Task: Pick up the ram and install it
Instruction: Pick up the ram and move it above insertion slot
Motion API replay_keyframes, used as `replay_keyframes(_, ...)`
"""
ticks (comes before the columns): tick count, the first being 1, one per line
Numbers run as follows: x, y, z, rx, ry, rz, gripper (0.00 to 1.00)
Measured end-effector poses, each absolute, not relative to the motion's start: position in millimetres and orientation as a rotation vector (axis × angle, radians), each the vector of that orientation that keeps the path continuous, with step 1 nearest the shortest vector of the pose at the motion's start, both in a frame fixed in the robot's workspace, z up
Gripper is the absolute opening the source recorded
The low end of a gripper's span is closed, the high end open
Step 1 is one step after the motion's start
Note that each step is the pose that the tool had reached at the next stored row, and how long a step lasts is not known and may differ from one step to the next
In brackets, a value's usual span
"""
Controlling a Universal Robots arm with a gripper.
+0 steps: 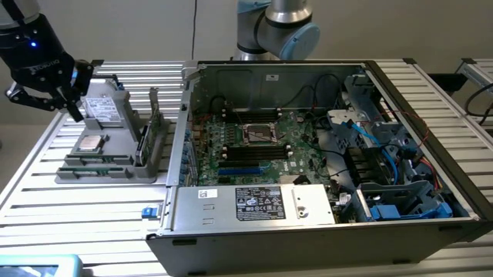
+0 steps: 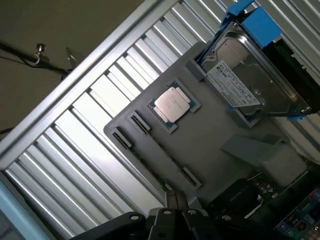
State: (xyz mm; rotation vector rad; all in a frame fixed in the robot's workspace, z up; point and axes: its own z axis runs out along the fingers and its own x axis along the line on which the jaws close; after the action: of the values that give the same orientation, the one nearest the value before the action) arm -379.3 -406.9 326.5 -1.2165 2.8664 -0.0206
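The ram (image 1: 99, 169) is a thin green stick lying in the front holder of the grey parts tray (image 1: 115, 176), at the exterior view's left. My gripper (image 1: 73, 109) hangs above the tray's far end, beside the hard drive (image 1: 100, 107). It is well apart from the ram. The wrist view has the fingertips (image 2: 172, 202) pressed together over the tray (image 2: 225, 125), with nothing between them. The open computer case (image 1: 324, 231) stands to the tray's right. Its motherboard (image 1: 297, 130) lies flat inside, with black slots (image 1: 254, 152) across its middle.
The tray also carries a square silver processor (image 1: 91, 142) (image 2: 172, 104), the hard drive (image 2: 250, 85) and an upright green expansion card (image 1: 156, 124). A power supply (image 1: 258, 203), cables and blue drive brackets (image 1: 400, 205) crowd the case. All of it rests on a slatted metal table (image 1: 69, 213).
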Motion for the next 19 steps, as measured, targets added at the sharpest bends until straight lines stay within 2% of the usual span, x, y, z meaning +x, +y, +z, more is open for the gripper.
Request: replay_keyframes(19, -379.3, -406.9, 325.5, -1.690, 2.613, -0.013, 0.11)
